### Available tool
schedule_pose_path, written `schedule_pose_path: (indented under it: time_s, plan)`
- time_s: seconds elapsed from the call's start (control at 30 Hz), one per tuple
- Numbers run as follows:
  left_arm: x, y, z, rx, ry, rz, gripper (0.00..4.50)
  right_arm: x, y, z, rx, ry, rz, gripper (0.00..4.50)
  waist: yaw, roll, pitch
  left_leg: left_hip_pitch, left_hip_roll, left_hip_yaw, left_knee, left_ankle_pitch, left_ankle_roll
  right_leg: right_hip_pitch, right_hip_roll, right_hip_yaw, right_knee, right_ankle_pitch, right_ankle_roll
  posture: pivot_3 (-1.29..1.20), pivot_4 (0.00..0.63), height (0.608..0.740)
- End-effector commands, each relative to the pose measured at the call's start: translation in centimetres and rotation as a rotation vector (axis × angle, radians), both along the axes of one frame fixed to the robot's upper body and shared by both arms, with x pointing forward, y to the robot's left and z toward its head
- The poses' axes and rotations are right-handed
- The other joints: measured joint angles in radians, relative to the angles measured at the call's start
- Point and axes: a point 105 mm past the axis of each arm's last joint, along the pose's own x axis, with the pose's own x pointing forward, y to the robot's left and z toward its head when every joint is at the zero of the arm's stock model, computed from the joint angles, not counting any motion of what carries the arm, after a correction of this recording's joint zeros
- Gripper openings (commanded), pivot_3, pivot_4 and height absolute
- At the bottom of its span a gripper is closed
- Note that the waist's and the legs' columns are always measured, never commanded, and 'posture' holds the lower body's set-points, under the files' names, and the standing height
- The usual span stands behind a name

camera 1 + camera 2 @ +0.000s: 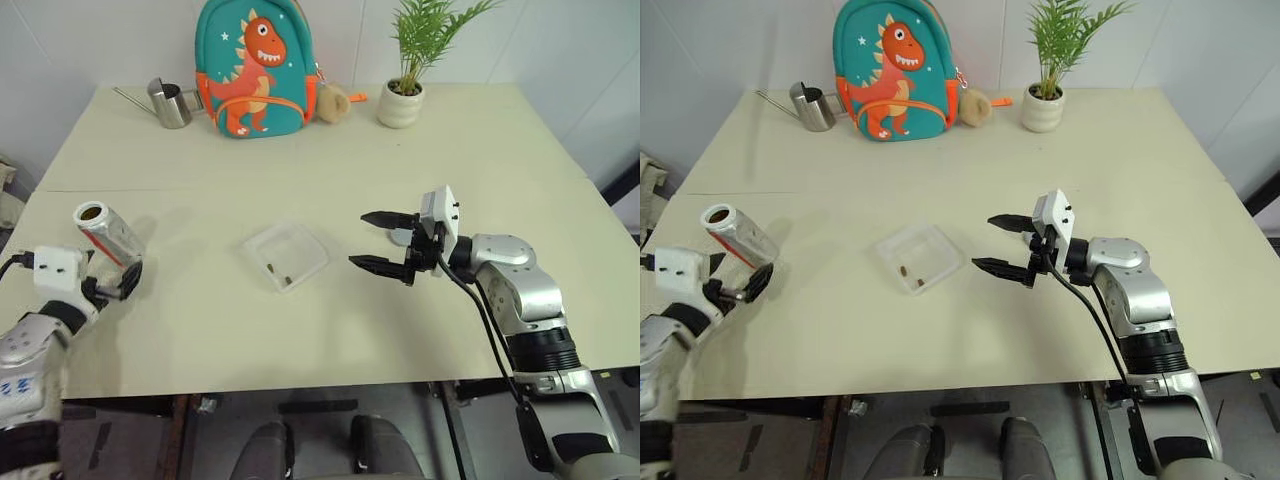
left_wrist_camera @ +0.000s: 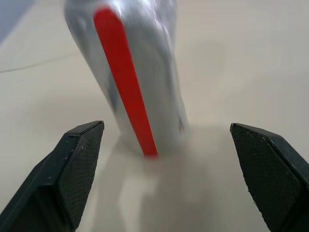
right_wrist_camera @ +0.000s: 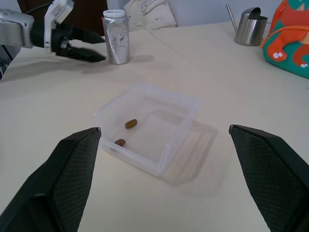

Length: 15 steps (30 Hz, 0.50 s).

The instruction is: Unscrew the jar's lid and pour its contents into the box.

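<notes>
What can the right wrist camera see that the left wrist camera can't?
Right wrist view's extras: the clear box with two small brown bits inside, the steel watering can and the dinosaur backpack. Left wrist view's extra: a close look at the red stripe running down the jar. Shared: the jar standing on the table, and the left gripper, open and not gripping it.

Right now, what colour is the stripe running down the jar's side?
Red, on the silvery jar; clearest in the left wrist view.
</notes>
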Motion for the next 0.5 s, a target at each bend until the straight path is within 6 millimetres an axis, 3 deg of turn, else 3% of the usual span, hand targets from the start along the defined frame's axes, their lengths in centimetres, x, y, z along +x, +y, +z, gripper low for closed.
schedule_pose_path:
  time_s: [0.03,0.17,0.27,0.5]
  plan:
    - [-1.5,0.8,0.8,0.097,0.049,-0.053,4.46,-0.8,0.0,1.4,-0.007,-0.075,0.047,4.50,0.000,0.001,0.000,0.000,0.000,0.000,-0.001,0.000,0.000,0.000,0.000,0.000,-0.001,0.000,0.000,0.00,0.150,0.740]
    - [-3.4,0.8,1.1,0.102,0.090,-0.124,4.46,-0.6,-0.5,1.4,-0.022,-0.096,0.046,4.50,-0.001,0.001,0.000,0.001,0.002,0.000,-0.004,0.000,0.000,0.000,0.000,0.001,-0.004,0.000,-0.002,0.00,0.150,0.740]
    - [-4.5,-3.4,2.5,0.135,0.053,-0.368,4.46,-0.1,-1.3,1.3,-0.026,-0.129,0.021,4.50,0.000,0.001,0.000,0.001,0.003,0.000,-0.006,-0.001,-0.001,0.000,0.000,0.001,-0.005,0.000,-0.003,0.00,0.150,0.740]
    - [-3.5,-10.8,5.6,0.094,-0.093,-0.656,4.46,1.0,-2.9,0.8,-0.032,-0.088,-0.014,4.50,0.000,0.001,0.001,0.001,0.004,0.000,-0.007,0.000,-0.001,0.000,-0.001,0.001,-0.006,0.001,-0.005,0.00,0.150,0.740]
